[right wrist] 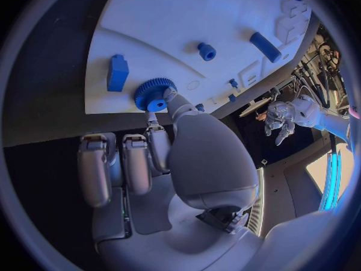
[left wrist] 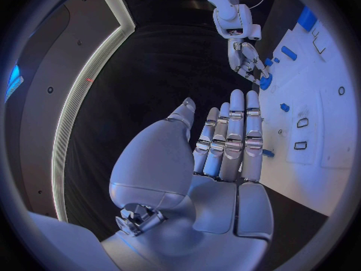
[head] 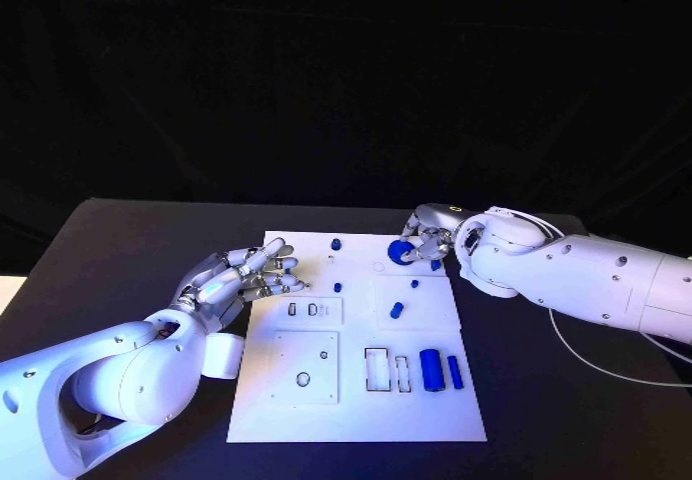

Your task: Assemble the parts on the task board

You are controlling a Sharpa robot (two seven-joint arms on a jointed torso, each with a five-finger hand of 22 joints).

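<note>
Left hand [head: 238, 280] is held empty at the task board [head: 361, 415] left edge, fingers straight, spread over that edge. Blue gear [right wrist: 154, 94] is pinched by right hand [head: 427, 240] at the board's far right corner. Gear bore and teeth are seen in the right wrist view, face turned toward that camera; head view gives a blue blob.

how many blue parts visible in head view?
8. On the task board: two cylinders near edge right; three pegs; two small pieces; gear in the right hand, which may hide others.
</note>
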